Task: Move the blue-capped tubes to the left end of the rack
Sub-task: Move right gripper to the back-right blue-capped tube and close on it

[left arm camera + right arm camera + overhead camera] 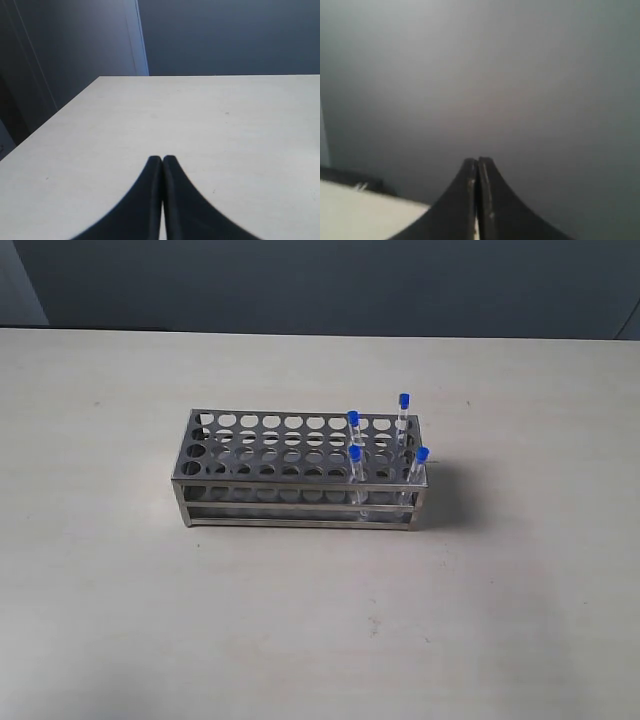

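Note:
The steel rack [290, 472] stands in the middle of the table in the exterior view. Several blue-capped tubes stand upright in holes at its right end: one at the back [403, 418], one further left [353, 432], one in front of that [355, 472] and one at the right front corner [420, 472]. Neither arm shows in the exterior view. My left gripper [162, 159] is shut with nothing in it, over bare tabletop. My right gripper [478, 161] is shut too, empty, facing a grey wall. Neither wrist view shows the rack or the tubes.
The pale table [120, 600] stretches around the rack on all sides. Its far edge [320, 334] meets a dark grey wall. The left wrist view shows a table corner [102, 78] and a drop beside it.

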